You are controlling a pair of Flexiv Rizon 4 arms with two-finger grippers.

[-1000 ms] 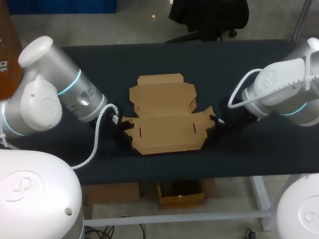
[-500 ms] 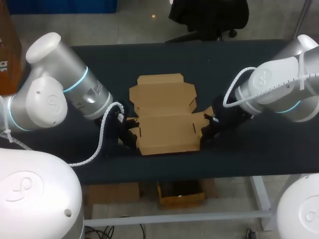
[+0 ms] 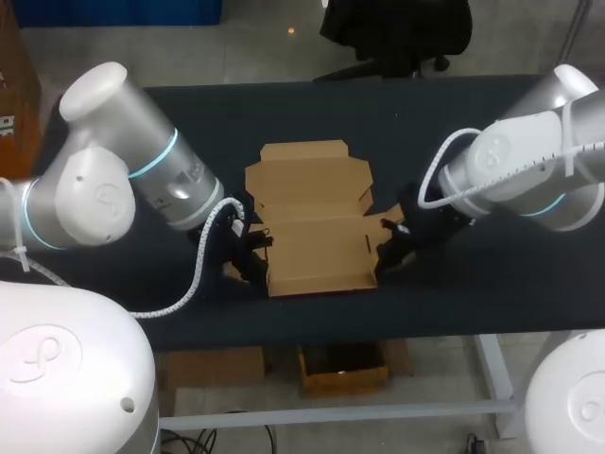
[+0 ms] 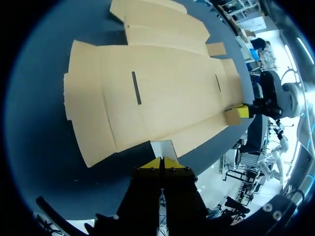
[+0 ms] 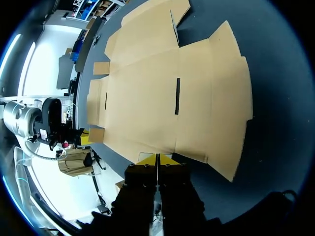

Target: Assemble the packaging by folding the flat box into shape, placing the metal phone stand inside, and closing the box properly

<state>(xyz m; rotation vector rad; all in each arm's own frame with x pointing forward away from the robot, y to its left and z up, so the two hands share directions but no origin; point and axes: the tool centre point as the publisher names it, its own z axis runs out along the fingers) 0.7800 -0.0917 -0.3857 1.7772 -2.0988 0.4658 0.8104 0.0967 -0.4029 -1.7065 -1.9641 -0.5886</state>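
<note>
Cardboard box (image 3: pixel 317 227) lies between the left hand (image 4: pixel 161 164) and right hand (image 5: pixel 157 160).

No words, numbers or labels can be read anywhere here. The flat box (image 3: pixel 317 251) shows plain brown card on every panel that is in sight, and the dark tabletop (image 3: pixel 454 123) carries no print. The clearest mark is a raised looping emblem moulded into the white arm bases (image 3: pixel 43 364) at the near left and near right. It is a drawn shape rather than letters, so it spells nothing out. The same emblem sits on the rounded joint of the left arm (image 3: pixel 95 203) and on the joint of the right arm (image 3: pixel 496 147).
</note>
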